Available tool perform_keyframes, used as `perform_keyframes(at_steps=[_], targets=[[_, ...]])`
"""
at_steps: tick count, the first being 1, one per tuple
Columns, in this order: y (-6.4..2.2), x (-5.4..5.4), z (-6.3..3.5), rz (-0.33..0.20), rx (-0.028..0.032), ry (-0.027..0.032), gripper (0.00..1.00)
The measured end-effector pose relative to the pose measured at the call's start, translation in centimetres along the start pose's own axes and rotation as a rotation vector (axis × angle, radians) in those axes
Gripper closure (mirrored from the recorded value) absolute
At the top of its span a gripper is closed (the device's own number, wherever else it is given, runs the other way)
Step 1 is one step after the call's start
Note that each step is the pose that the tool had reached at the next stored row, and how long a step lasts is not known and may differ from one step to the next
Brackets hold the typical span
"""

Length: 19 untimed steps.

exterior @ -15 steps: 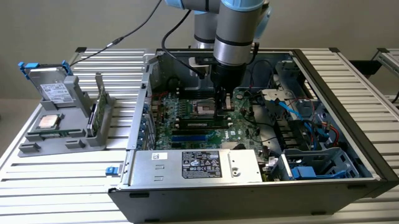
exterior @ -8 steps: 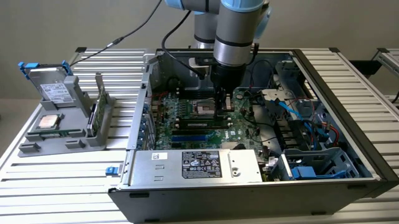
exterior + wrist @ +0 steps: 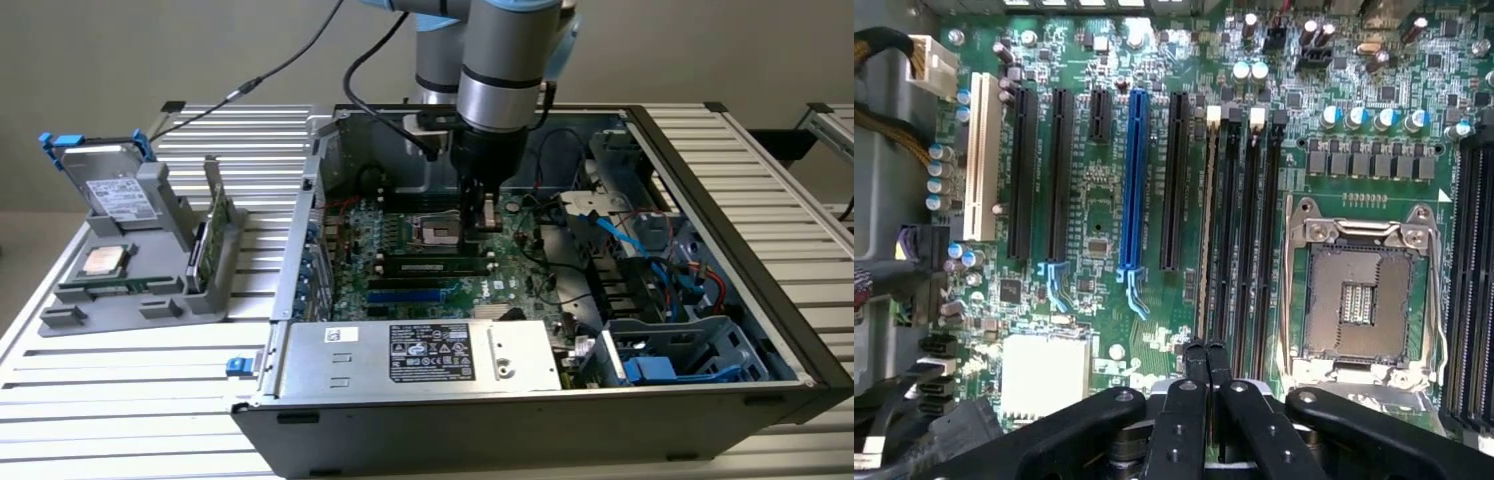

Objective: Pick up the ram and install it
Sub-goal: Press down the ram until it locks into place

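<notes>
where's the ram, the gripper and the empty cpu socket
ram (image 3: 430, 267), exterior view, middle of the green stick lying in its motherboard slot
gripper (image 3: 1205, 352), wrist view, tips of the two closed fingers
empty cpu socket (image 3: 1359, 300), wrist view, centre of the socket

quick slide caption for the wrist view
Gripper shut above the ram, seated edge-on in a motherboard slot beside the empty CPU socket.
</notes>
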<state>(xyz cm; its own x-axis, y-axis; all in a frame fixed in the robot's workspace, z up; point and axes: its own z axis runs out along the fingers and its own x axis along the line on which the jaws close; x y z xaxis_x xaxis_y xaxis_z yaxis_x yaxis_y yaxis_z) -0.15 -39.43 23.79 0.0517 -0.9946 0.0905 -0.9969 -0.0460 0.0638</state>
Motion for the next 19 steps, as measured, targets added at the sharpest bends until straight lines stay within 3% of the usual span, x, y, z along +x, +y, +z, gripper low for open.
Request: perform_keyframes(at_steps=[8, 19], targets=[[1.10, -0.1, 0.05, 0.000, -0.0001, 0.0003, 0.90], [3.66, -0.2, 0.22, 0.000, 0.0003, 0.0003, 0.90]])
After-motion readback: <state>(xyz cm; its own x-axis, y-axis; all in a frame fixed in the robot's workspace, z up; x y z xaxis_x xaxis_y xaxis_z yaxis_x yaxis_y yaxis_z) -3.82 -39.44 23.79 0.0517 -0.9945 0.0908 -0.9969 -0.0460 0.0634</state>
